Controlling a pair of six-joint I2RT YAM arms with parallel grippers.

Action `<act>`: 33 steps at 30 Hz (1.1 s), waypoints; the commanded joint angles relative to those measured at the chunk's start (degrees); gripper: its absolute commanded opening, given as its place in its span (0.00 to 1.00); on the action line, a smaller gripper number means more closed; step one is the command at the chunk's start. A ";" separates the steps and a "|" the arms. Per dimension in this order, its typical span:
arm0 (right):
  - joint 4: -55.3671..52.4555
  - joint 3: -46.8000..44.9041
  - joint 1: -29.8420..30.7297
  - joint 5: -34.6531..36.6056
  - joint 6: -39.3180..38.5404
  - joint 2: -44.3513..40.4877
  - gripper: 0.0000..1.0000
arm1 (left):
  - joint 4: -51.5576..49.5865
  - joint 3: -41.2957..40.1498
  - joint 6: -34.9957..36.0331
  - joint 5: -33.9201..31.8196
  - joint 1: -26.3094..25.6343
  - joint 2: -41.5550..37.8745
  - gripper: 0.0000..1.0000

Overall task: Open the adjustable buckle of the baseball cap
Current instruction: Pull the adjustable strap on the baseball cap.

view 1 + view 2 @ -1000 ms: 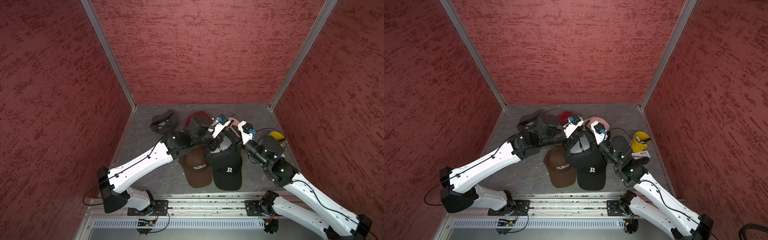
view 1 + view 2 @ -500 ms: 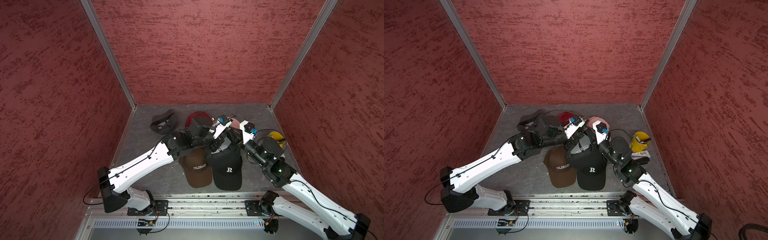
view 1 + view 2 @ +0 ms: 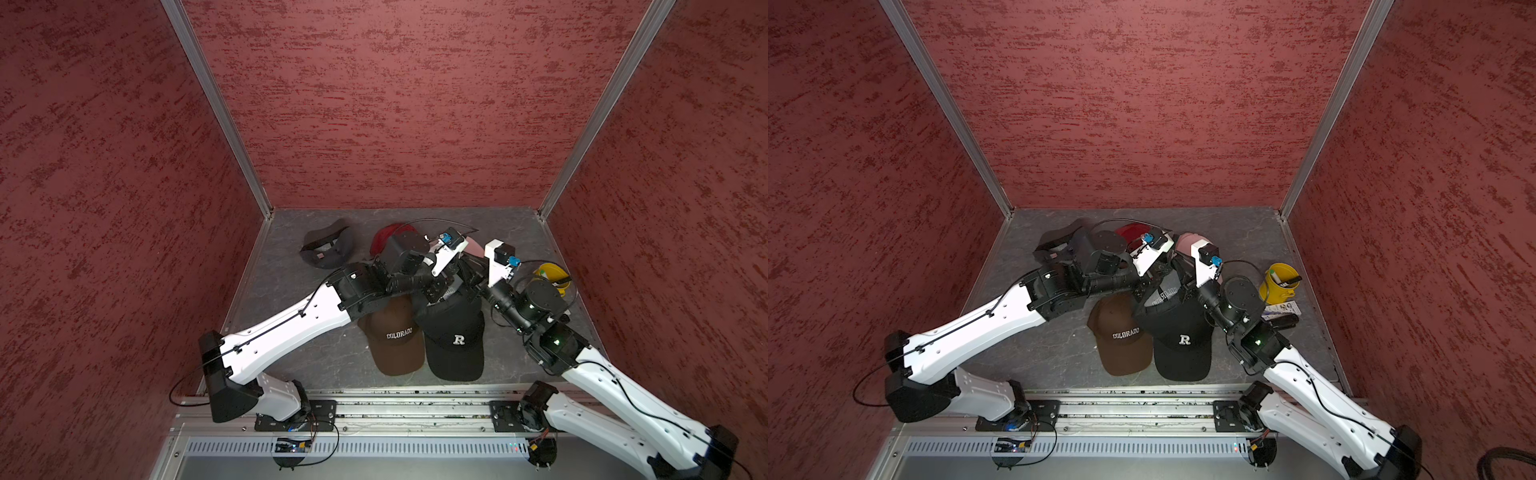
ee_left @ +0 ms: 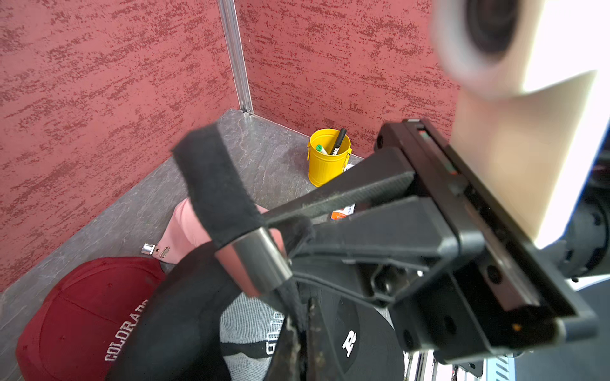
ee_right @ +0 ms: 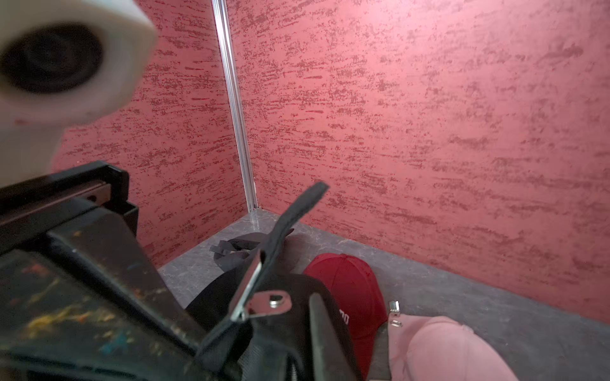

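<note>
"If the table (image 3: 291, 353) is read as a clock face with the back wall at twelve, where does the black cap (image 3: 455, 332) lie?" asks the listener.

"Near the centre, a touch toward three," the describer answers. "Its brim, below a white letter R, points to six. Its back, toward twelve, is lifted off the table between the two arms."

"And the buckle (image 4: 254, 260)?"

"It is a silver metal clasp at the raised back of the cap. It is threaded on a black strap (image 4: 214, 184) whose free end sticks up past it. In the right wrist view its flap stands tilted up from a riveted base plate."

"What are the fingers doing?"

"The left gripper (image 4: 302, 331) reaches in from eight, its fingers pressed together on the black cap's fabric just below the buckle. The right gripper (image 4: 287, 227) reaches in from four. Its fingers are nearly together, with a fold of the strap caught between their tips just beside the buckle."

"What lies around the cap?"

"A brown cap (image 3: 395, 336) touches it at nine. A red cap (image 4: 92, 306) at eleven and a pink cap (image 5: 455, 349) at twelve lie behind it. A dark cap (image 3: 326, 249) sits farther out at ten. A yellow cup (image 4: 328, 158) holding markers stands near the table's edge at two."
</note>
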 commanded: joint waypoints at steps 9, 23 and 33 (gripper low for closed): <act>-7.31 2.24 -0.11 -0.26 -12.38 -2.70 0.38 | -3.61 4.11 2.36 -0.91 0.36 -0.27 0.00; -8.81 4.27 -0.19 -0.61 -18.63 -3.23 0.38 | -7.88 7.87 3.42 -0.12 0.63 3.05 0.00; -8.24 4.30 -0.11 -1.52 -18.77 -3.24 0.27 | -9.56 10.27 3.95 0.62 0.89 5.47 0.00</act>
